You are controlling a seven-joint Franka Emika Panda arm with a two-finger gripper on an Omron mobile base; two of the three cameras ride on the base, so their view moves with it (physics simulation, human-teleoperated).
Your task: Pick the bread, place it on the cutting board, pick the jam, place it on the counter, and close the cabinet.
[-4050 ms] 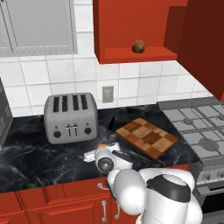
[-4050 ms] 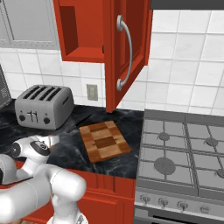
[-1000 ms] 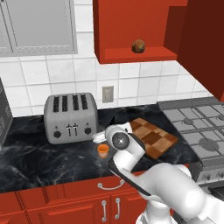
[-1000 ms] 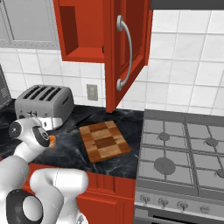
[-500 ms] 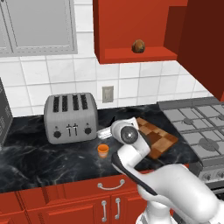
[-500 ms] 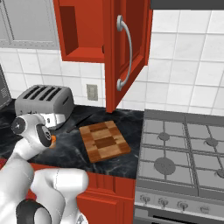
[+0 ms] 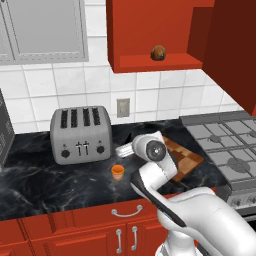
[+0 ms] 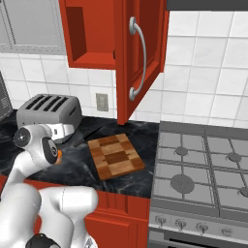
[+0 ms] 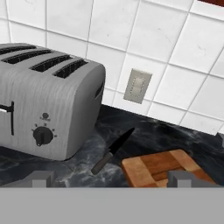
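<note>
Two-finger gripper of the white arm: its two small dark finger tips stand wide apart in the hand view with nothing between them, spread and empty, raised over the worktop and pointed toward the tiled wall. Knife, dark blade with grey handle: flat on the worktop just ahead of the gripper, between toaster and board. Cutting board, rectangular wood in a checker of light and dark brown squares: on the worktop to the right of the knife, nothing on it; seen whole from the right base view. Toaster, silver, four slots with a front dial: at the wall, left of the board. Jam, tiny orange cup-shaped jar: upright on the worktop in front of the toaster's right end, just left of the arm, apart from the gripper. Counter, long black marble-look worktop with white veins, over red drawers with silver handles. Wall outlet, pale plate on white tile above the knife. Cabinet, red wall unit with slim silver handle: door swung open. Bread, small round brown loaf: on the cabinet's open shelf. Stove, grey gas burners, right of the board.
</note>
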